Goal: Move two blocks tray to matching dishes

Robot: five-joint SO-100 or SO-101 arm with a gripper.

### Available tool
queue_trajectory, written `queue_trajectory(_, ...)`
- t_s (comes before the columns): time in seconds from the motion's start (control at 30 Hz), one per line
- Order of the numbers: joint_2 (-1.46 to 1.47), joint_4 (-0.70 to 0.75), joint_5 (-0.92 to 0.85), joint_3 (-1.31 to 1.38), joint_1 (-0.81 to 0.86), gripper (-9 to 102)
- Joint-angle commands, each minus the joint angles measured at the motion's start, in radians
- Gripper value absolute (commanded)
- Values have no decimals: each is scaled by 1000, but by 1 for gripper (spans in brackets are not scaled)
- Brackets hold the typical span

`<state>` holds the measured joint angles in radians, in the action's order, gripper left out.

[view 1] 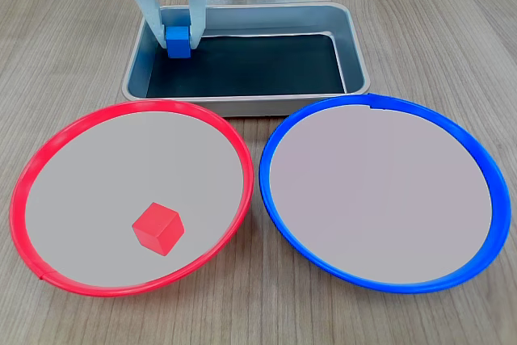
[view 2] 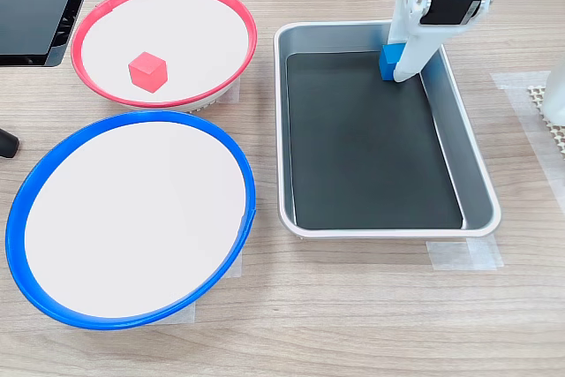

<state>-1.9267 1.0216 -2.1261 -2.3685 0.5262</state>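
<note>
- A white gripper (view 1: 178, 38) reaches down into the tray (view 1: 355, 46), a silver metal pan with a dark bottom. Its 2 fingers sit on either side of the blue block (view 1: 178, 41) and look closed against it.
- In the other fixed view, the gripper (view 2: 395, 66) and blue block (view 2: 389, 61) are in a far corner of the tray (view 2: 477, 183), the block at or just above the dark bottom; which of the 2 cannot be told.
- The red block (view 1: 158, 228) lies well away from the gripper, resting inside the red-rimmed dish (view 1: 121, 111). Judged from this, 1 of 2 moves is done.
- The blue-rimmed dish (view 1: 380, 104) sits beside the red one, also well away from the gripper, with nothing in it.
- Remaining, as a judgement: lift the blue block out and carry it to the blue-rimmed dish.
</note>
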Motion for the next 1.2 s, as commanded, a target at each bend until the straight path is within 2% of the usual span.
queue_trajectory(0.0,-32,0,101,15,-46,0)
queue_trajectory(0.1,-38,66,253,97,-135,0)
queue_trajectory(0.23,-23,100,681,296,-353,0)
queue_trajectory(0.33,51,-54,1045,454,-518,0)
queue_trajectory(0.47,227,-304,1284,586,-652,0)
queue_trajectory(0.57,368,-479,1339,621,-704,0)
queue_trajectory(0.67,465,-534,1336,646,-721,2)
queue_trajectory(0.77,512,-537,1289,653,-723,31)
queue_trajectory(0.8,506,-537,1287,649,-721,31)
queue_trajectory(0.93,434,-557,1287,584,-710,27)
queue_trajectory(1.0,380,-588,1312,540,-707,5)
queue_trajectory(1.03,342,-603,1336,512,-704,0)
queue_trajectory(1.1,233,-653,1436,437,-693,0)
queue_trajectory(1.17,66,-815,1697,290,-657,0)
